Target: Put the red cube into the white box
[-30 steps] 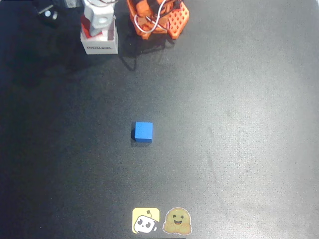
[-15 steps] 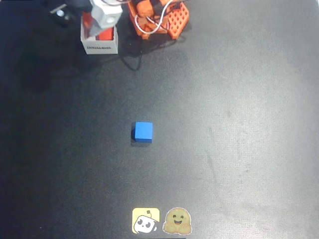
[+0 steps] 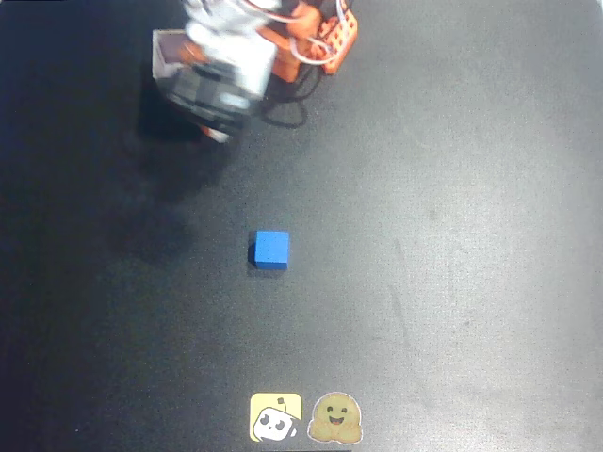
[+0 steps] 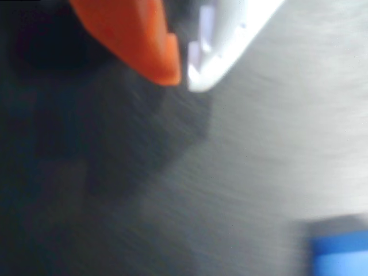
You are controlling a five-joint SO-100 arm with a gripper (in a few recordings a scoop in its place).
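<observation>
In the overhead view the white box [image 3: 166,49] stands at the top left, mostly covered by my blurred arm, with only its left wall and corner showing. The red cube is hidden under the arm. My gripper [image 3: 213,111] is a motion-blurred shape over the box's near right corner. The wrist view shows the orange finger and the white finger with their tips nearly touching, so the gripper [image 4: 184,77] is shut with nothing between them. Below it lies bare dark table.
A blue cube [image 3: 270,250] sits mid-table and shows at the wrist view's lower right [image 4: 339,250]. The orange arm base [image 3: 328,38] with its cables is at the top edge. Two stickers [image 3: 306,417] lie at the near edge.
The arm has swung from above the box toward the lower right, out over the table. The red inside the box is now covered. The blue cube has not moved.
</observation>
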